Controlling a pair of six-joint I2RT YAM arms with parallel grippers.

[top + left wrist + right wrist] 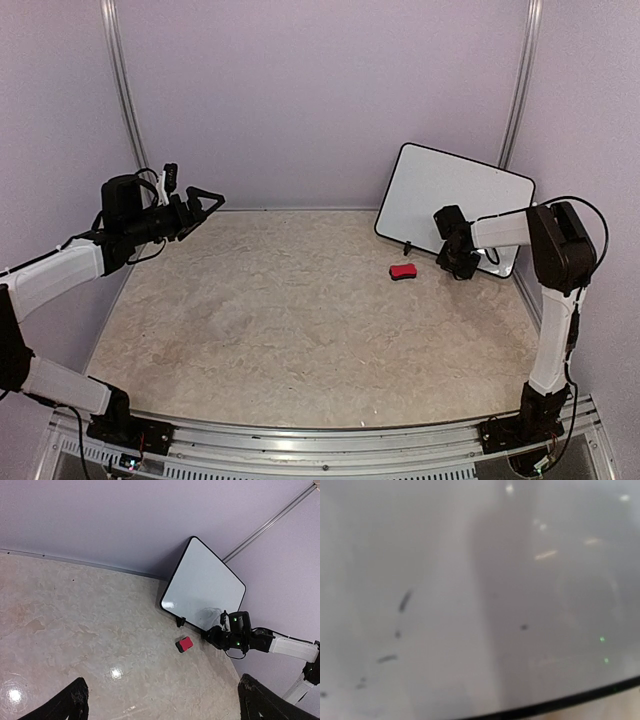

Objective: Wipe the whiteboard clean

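**Right arm is right by the board; the eraser lies on the table**

The whiteboard [455, 195] stands propped up in the far right corner, at about 2 o'clock on the table [250, 300]. Its long side runs from the back wall toward the right wall.

The right gripper [460, 265] is up close to the board's low edge, facing it. I cannot tell how far apart its jaws are. It holds nothing that I can see.

The red eraser [403, 271] lies flat on the table at 9 o'clock from that gripper, near it but not touching.

The right wrist view shows a few small dark marks [404, 601] on the board.

The left gripper [200, 205] is far off at 9 o'clock, up in the air, with its jaws wide and empty. I think the right arm is the one for the job.
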